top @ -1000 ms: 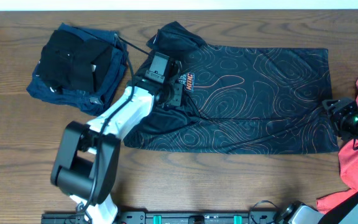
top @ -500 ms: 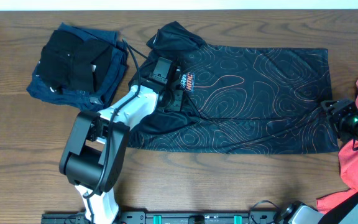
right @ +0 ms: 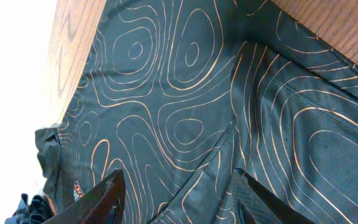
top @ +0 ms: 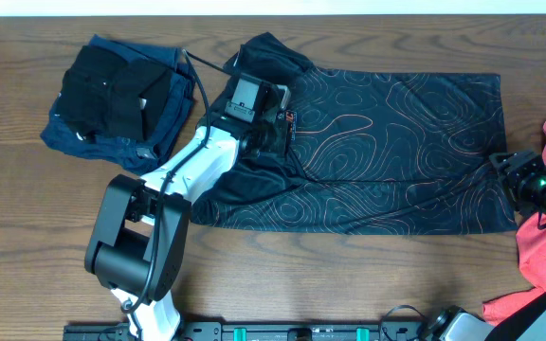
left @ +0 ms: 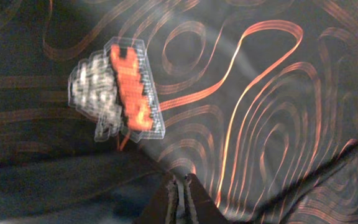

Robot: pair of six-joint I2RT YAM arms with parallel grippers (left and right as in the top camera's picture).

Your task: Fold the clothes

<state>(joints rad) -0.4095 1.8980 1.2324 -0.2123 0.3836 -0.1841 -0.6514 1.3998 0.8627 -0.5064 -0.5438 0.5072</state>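
I saw the left gripper [left: 180,184] with its two fingers pressed tight together, holding nothing, above the black short-sleeved sports shirt with thin orange contour lines [top: 396,142]. The gripper sat just below the shirt's small orange-and-white chest logo [left: 120,87], which was up and to the left of the fingertips in the wrist view. Creases ran out from that spot across the cloth.

The shirt lay spread sideways on the brown wooden table [top: 349,275], collar end under the left arm and hem end at the right gripper [right: 178,174]. That gripper stood wide apart over the hem corner, with nothing between its fingers; the cloth ran on beyond them.

Off to the left of the left arm was a crumpled navy garment [top: 64,133] with a folded black one [top: 107,90] on top. A coral-red garment [top: 538,256] lay behind the right gripper at the table's edge.
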